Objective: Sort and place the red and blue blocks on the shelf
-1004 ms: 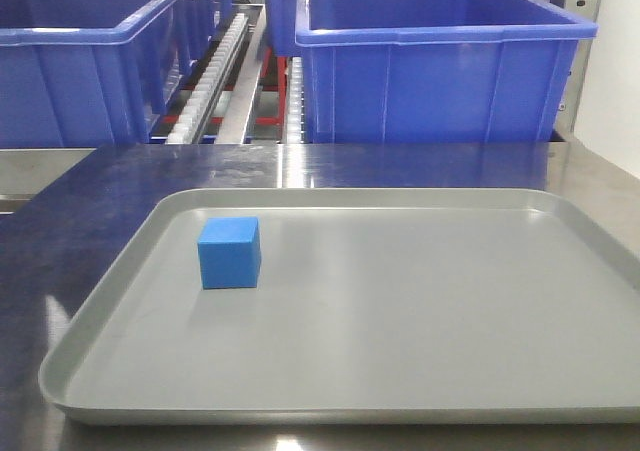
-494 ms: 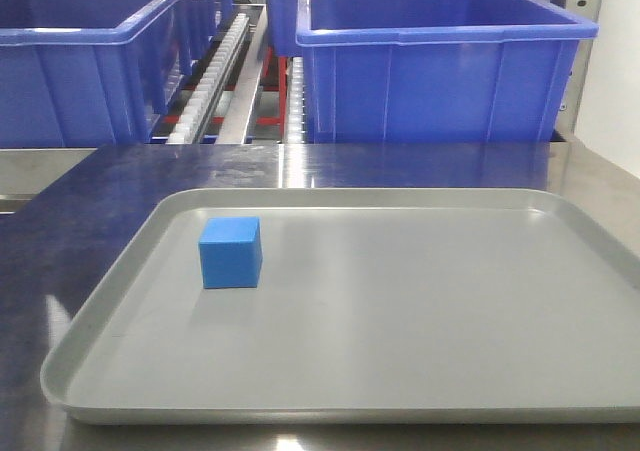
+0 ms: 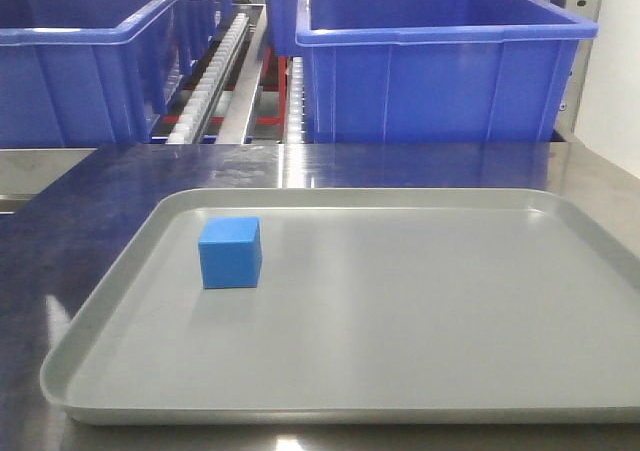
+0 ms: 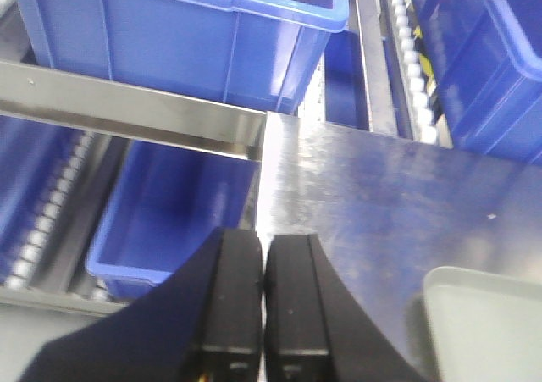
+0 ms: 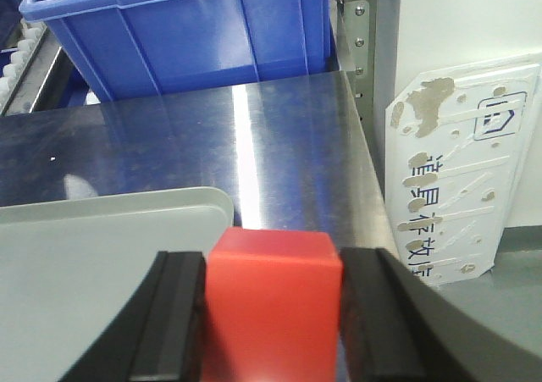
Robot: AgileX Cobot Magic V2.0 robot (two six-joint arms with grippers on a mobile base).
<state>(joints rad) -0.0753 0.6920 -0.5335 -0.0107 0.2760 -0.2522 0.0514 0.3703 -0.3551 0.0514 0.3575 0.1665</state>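
I count two blocks: one red, one blue.
My right gripper [image 5: 273, 318] squeezes the red block [image 5: 273, 268]; the blue block [image 3: 230, 253] sits on the grey tray [image 3: 400, 411]; my left gripper [image 4: 263, 301] is pinched together, empty.

You see the blue block [image 3: 230, 253] on the grey tray [image 3: 420, 321], toward its 10 o'clock corner. The tray lies on the steel desk [image 3: 100, 186]; at 12 o'clock, blue bins [image 3: 440, 71] stand on the shelf [image 3: 213, 71].
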